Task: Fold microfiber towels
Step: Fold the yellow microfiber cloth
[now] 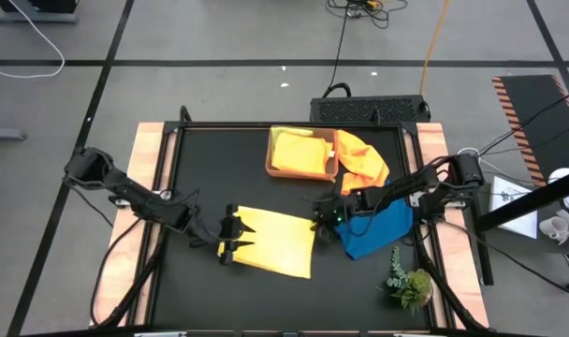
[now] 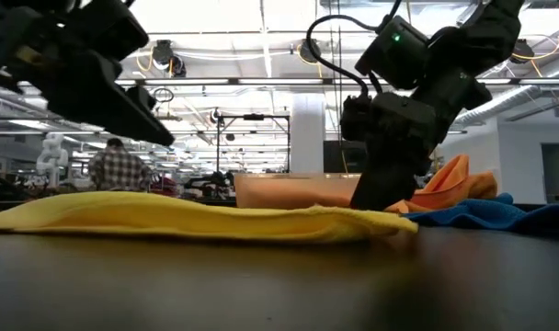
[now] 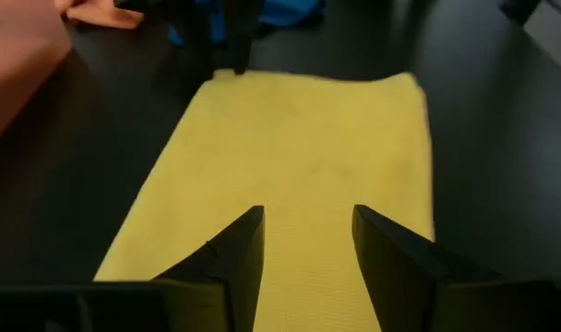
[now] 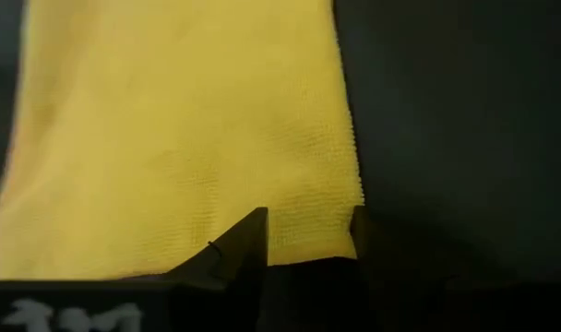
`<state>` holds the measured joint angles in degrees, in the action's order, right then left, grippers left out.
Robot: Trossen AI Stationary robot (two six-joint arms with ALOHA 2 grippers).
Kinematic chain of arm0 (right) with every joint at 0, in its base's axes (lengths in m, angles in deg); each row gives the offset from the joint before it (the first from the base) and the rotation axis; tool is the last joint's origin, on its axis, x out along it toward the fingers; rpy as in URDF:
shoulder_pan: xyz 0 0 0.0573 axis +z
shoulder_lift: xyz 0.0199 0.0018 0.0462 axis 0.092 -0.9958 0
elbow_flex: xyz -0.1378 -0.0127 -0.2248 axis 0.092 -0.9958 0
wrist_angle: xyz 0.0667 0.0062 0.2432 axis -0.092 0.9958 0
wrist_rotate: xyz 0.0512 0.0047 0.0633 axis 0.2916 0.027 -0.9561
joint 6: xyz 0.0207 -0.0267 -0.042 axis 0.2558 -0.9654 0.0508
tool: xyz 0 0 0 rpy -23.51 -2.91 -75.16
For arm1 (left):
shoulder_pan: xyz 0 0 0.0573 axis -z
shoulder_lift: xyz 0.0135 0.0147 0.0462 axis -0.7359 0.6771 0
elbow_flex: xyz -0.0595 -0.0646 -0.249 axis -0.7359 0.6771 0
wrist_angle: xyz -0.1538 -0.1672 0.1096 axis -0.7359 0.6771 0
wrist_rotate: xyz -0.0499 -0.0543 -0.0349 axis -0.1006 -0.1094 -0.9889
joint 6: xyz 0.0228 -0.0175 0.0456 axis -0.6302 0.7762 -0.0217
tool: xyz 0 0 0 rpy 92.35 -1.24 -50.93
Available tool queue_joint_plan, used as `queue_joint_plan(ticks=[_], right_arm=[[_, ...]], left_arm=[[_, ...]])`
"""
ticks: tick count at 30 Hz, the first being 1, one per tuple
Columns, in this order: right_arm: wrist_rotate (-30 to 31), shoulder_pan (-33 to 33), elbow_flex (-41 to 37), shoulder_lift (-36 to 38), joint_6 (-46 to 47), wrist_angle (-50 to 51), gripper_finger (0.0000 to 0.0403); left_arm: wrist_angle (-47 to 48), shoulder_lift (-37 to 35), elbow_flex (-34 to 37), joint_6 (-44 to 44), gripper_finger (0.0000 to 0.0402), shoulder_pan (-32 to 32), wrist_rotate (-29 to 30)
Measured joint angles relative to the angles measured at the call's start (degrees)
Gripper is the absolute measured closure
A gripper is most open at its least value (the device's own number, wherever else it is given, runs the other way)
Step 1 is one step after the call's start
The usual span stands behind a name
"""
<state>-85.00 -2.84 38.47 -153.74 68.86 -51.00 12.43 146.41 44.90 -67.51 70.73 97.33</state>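
A yellow towel (image 1: pixel 277 241), folded into a flat rectangle, lies on the black table top. My left gripper (image 3: pixel 308 254) hovers open just above its left edge (image 1: pixel 242 239), with fingers pointing along the towel. My right gripper (image 4: pixel 304 242) stands open over the towel's far right corner (image 4: pixel 340 221), slanting down. A blue towel (image 1: pixel 373 232) lies crumpled to the right. An orange towel (image 1: pixel 361 161) lies bunched just right of the brown tray (image 1: pixel 273 168). A folded yellow-orange towel (image 1: pixel 299 150) lies inside the tray. My right gripper comes at the yellow towel's far right corner (image 2: pixel 390 213) from above and from the table's right, with one finger on either side of the corner's edge. In the low view its fingertips (image 2: pixel 371 195) reach down to the cloth. I cannot tell whether they touch it.
A small green plant sprig (image 1: pixel 411 283) lies near the table's right front corner. Bare black table shows in front of the yellow towel and at the far left. Wooden side rails (image 1: pixel 149 168) border the table.
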Motion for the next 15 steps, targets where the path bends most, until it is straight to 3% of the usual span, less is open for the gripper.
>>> queue_joint_plan(ticks=[6,15], right_arm=[[0.85,-2.47,-0.28,4.91,-2.70,2.01,0.0248],[0.70,-3.64,-0.18,5.51,-0.72,3.65,0.0248]], left_arm=[[-3.32,-0.02,-0.02,-0.91,0.0234,-4.44,-1.50],[-6.68,7.06,-2.83,-2.63,0.0234,-14.06,-12.05]])
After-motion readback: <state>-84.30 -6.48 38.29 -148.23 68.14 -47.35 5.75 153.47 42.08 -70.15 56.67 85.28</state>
